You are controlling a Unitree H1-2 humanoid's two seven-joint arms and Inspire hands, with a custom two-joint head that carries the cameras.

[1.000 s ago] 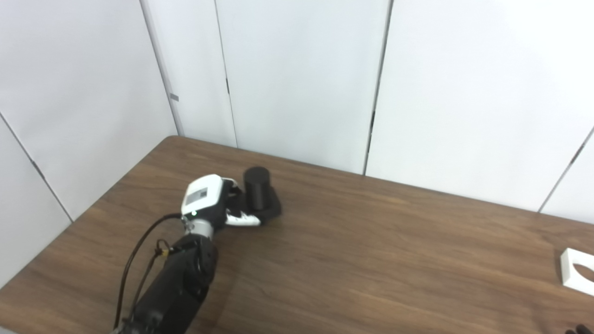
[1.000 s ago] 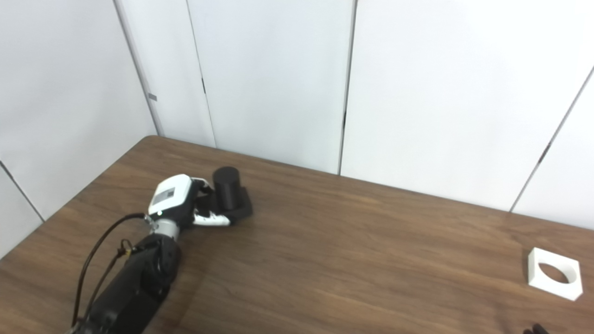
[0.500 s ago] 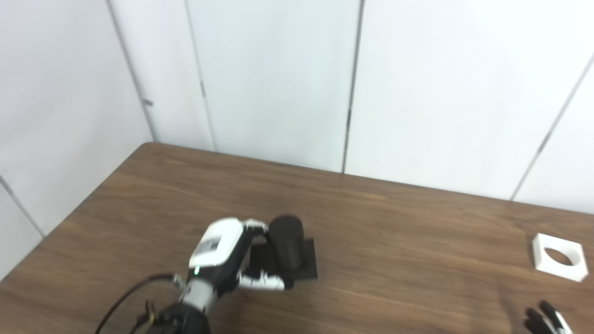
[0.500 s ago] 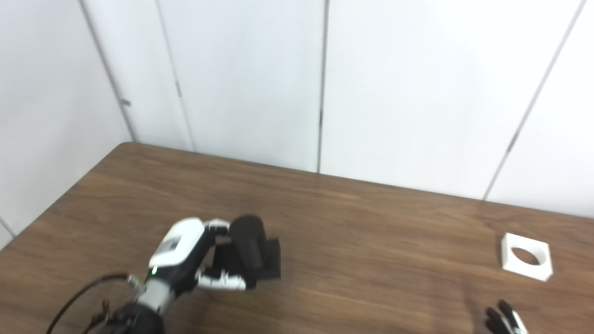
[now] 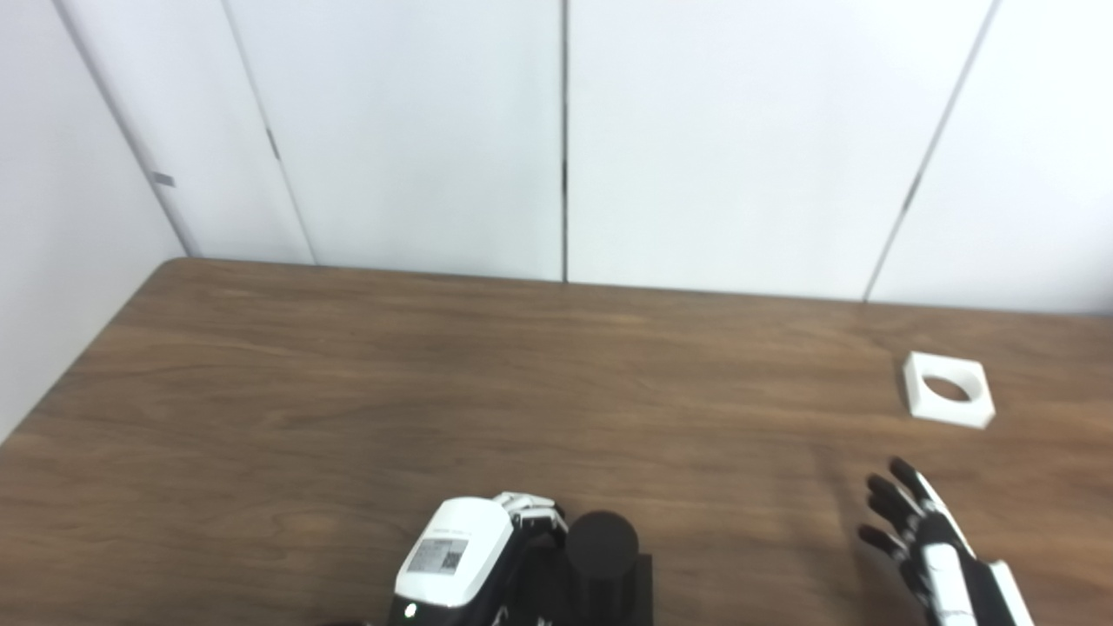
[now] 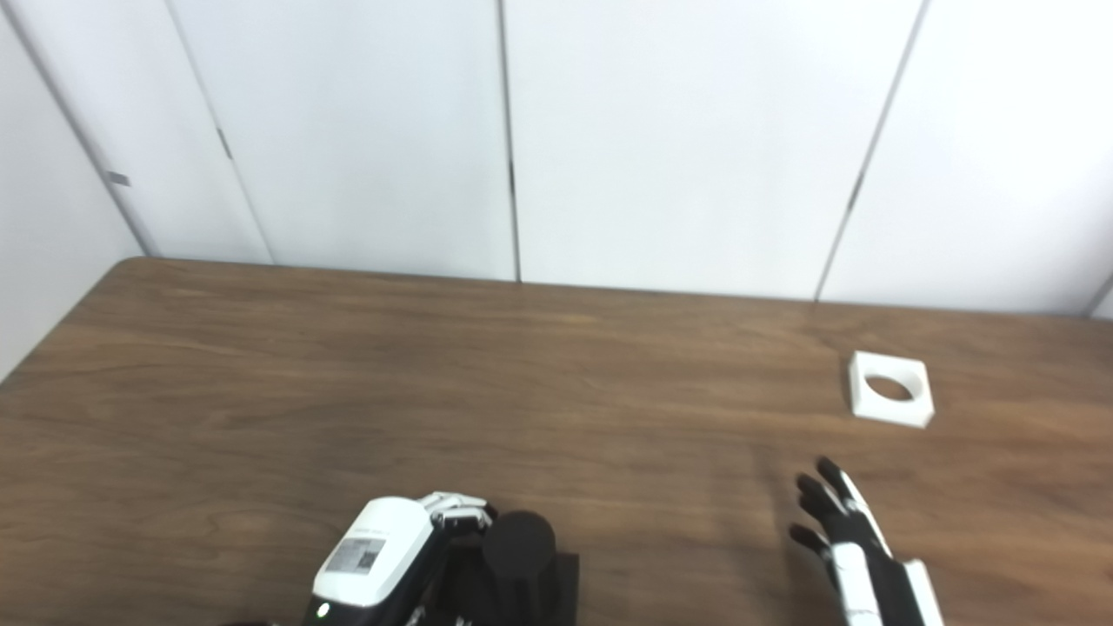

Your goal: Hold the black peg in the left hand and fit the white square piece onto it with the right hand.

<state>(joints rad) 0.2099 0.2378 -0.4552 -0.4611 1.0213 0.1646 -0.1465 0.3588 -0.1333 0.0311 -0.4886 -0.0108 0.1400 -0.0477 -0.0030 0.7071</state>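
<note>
- The left hand point(image 5: 461, 565), at the near edge of the bench point(image 5: 365, 382), is closed around the black peg point(image 5: 600, 556), which stands upright on its square base.
- The right hand point(image 6: 848, 543) is empty, fingers spread, reaching forward.
- Farther off lies the white square piece point(image 6: 891, 389), flat and well apart from that hand.
- Step in hand: reaching for the piece. Next, the right hand must travel farther and close on its edges.

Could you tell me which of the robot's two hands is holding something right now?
The left hand, closed on the black peg; the right hand is open and empty.
</note>
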